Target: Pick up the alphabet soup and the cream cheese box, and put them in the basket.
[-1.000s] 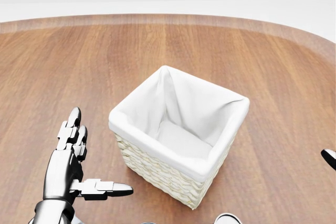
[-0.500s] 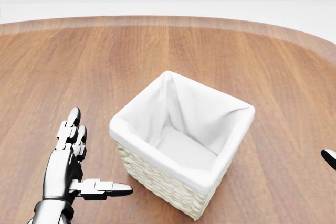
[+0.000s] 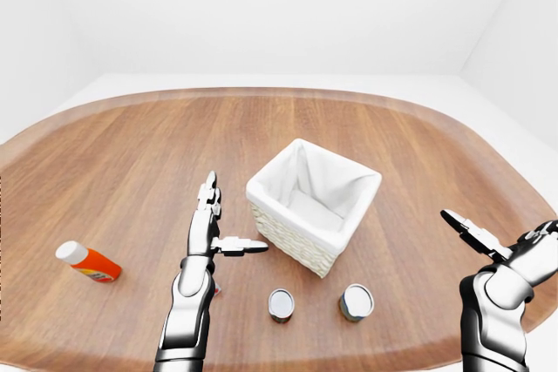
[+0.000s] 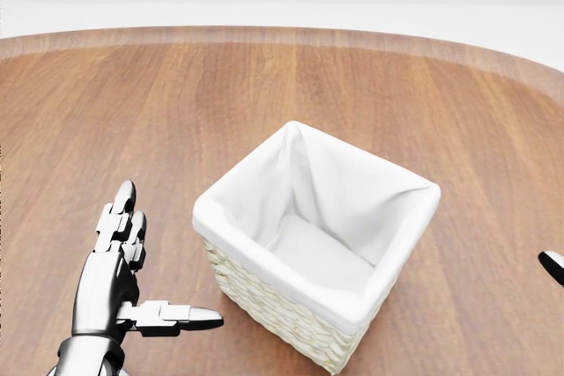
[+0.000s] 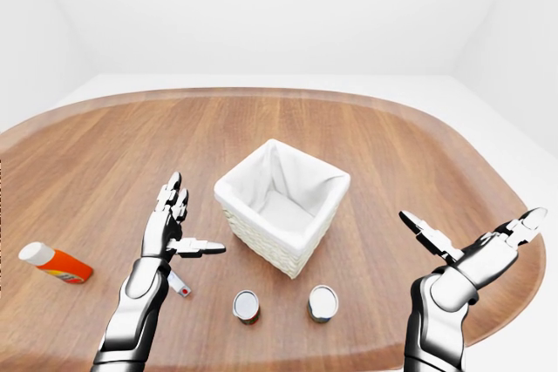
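Both my left hand [image 3: 212,231] and right hand [image 5: 471,246] hover spread open and hold nothing, flanking the empty basket [image 3: 314,205] mid-surface [image 3: 131,163], since two cans [image 3: 281,304] below it, one presumably the alphabet soup, lie untouched, and I cannot spot the cream cheese box.

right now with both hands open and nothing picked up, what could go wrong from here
Two look-alike cans lie close together below the basket; their labels are unreadable, so the wrong one could be grabbed. The left hand is near the basket's wall and may knock it when reaching down. No cream cheese box is clearly visible; a small item sits partly behind the left arm.
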### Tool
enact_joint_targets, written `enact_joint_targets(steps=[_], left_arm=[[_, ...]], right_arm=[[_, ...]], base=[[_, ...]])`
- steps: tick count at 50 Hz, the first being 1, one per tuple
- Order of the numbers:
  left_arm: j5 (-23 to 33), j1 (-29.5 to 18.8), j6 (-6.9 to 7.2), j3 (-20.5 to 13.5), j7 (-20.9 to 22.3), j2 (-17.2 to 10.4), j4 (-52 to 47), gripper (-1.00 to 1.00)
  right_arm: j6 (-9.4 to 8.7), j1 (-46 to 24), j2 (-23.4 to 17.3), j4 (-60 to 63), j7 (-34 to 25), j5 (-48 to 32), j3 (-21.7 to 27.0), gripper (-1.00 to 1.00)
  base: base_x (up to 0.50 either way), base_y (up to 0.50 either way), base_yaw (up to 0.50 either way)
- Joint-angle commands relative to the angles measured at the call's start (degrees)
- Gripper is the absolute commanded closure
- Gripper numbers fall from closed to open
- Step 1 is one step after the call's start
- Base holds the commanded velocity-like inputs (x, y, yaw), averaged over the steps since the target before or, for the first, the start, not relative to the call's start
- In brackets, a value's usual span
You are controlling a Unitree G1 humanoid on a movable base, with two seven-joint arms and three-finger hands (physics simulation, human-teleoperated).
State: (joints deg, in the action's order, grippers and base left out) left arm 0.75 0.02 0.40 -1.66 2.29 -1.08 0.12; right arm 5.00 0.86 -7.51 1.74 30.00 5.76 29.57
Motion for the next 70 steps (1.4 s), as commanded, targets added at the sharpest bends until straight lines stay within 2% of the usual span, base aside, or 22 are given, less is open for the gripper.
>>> enact_joint_targets(steps=[1, 6, 8, 12, 13, 16, 18, 21, 22, 26, 33, 36, 39, 41, 45, 46, 51, 54, 56, 59, 64, 70], left_arm=[[0.3, 0.2, 0.36, 0.1, 0.0, 0.0, -0.4, -1.0], [-0.6, 0.8, 0.14, -0.3, 0.2, 0.1, -2.1, -1.0], [1.1, 1.0, -2.58, -0.9, -2.0, 0.0, -2.3, -1.0], [1.1, 2.6, -0.84, -1.3, -3.1, 0.1, -6.5, -1.0], [2.3, 2.5, -1.6, -1.6, -4.3, 0.0, -5.6, -1.0], [7.3, 1.3, -0.27, -2.7, -10.5, -0.1, -5.0, -1.0], [7.8, 0.9, -1.6, -3.3, -12.3, -0.2, -4.6, -1.0], [8.9, 1.3, 1.55, -3.6, -13.9, -0.2, -7.2, -1.0], [9.9, 2.3, 4.6, -3.3, -14.0, -0.1, -10.2, -1.0], [14.3, 4.8, 4.6, -2.1, -13.5, -0.2, -15.5, -1.0], [29.6, 5.7, 4.6, -1.2, -14.8, -1.7, -20.0, -1.0], [34.0, 6.3, 4.6, -1.6, -15.2, -1.2, -20.5, -1.0], [39.6, 7.2, 4.6, -1.5, -17.9, -1.0, -21.3, -1.0], [47.3, 8.8, 4.6, 0.1, -20.6, -0.5, -25.0, -1.0], [51.2, 7.7, 4.6, 0.4, -22.2, 0.3, -25.1, -1.0], [55.1, 7.0, 4.6, 0.8, -23.0, 0.2, -25.5, -1.0], [64.0, 5.8, 4.6, 1.9, -22.6, -0.3, -25.8, -1.0], [67.6, 5.9, 4.6, 2.5, -22.6, -0.7, -24.8, -1.0], [71.3, 6.0, 4.6, 2.7, -25.5, -1.8, -21.5, -1.0], [72.5, 6.1, 4.6, 2.5, -26.2, -1.8, -19.9, -1.0], [79.6, 6.1, 4.6, 2.7, -28.8, -3.3, -17.3, -1.0], [83.1, 5.9, 4.6, 2.0, -28.1, -3.6, -17.3, -1.0]], right_arm=[[0.0, 0.0, 0.0, -0.3, 0.0, 0.3, 0.1, -1.0], [0.0, 0.1, 0.2, 0.1, 0.0, 0.1, 0.0, -1.0], [0.0, 0.2, 0.2, 0.5, 0.0, 0.2, 0.1, -1.0], [0.0, 0.0, 0.1, -0.2, 0.0, -0.1, 0.0, -1.0], [0.0, 0.0, 0.1, -0.2, 0.0, -0.1, -0.1, -1.0], [0.0, 0.0, 0.0, -0.5, 0.0, -0.1, 0.0, -1.0], [0.0, 0.0, 0.1, -0.1, 0.0, -0.1, 0.0, -1.0], [0.0, 0.0, 0.1, -0.1, 0.0, -0.2, -0.1, -1.0], [0.0, 0.0, 0.0, -0.3, 0.0, -0.2, -0.1, -1.0], [0.0, -0.1, 0.0, -0.5, 0.0, -0.1, -0.1, -1.0], [0.0, 0.2, 0.2, 0.6, 0.0, 0.0, 0.1, -1.0], [0.0, 0.2, 0.2, 0.2, 0.0, -0.2, 0.1, -1.0], [0.0, 0.3, 0.2, 0.5, 0.0, -0.1, 0.2, -1.0], [0.0, 0.2, 0.2, 0.4, 0.0, 0.0, 0.2, -1.0], [0.0, 0.2, 0.2, 0.2, 0.0, -0.2, 0.1, -1.0], [0.0, 0.3, 0.3, 0.5, 0.0, -0.1, 0.1, -1.0], [0.0, 0.2, 0.3, 0.7, 0.0, 0.4, 0.2, -1.0], [0.0, 0.3, 0.3, 1.1, 0.0, 0.4, 0.2, -1.0], [0.0, 0.1, 0.3, 0.5, 0.0, 0.4, 0.2, -1.0], [0.0, 0.3, 0.3, 1.1, 0.0, 0.2, 0.2, -1.0], [0.0, 0.2, 0.3, 1.1, 0.0, 0.1, 0.2, -1.0], [0.0, 0.2, 0.3, 1.3, 0.0, 0.0, 0.2, -1.0]], base=[[0.07, 0.0, 0.0], [0.01, 0.0, 0.0], [0.0, 0.0, 0.0], [0.0, 0.0, 0.0], [0.0, 0.0, 0.0], [0.0, 0.0, 0.0], [0.0, 0.0, 0.0], [0.0, 0.0, 0.0], [0.0, 0.0, 0.0], [0.0, 0.0, 0.0], [0.0, 0.0, 0.0], [0.0, 0.0, 0.0], [0.0, 0.0, 0.0], [0.0, 0.0, 0.0], [0.0, 0.0, 0.0], [0.0, 0.0, 0.0], [0.0, 0.0, 0.0], [0.0, 0.0, 0.0], [0.0, 0.0, 0.0], [0.0, 0.0, 0.0], [0.0, 0.0, 0.0], [0.0, 0.0, 0.0]])
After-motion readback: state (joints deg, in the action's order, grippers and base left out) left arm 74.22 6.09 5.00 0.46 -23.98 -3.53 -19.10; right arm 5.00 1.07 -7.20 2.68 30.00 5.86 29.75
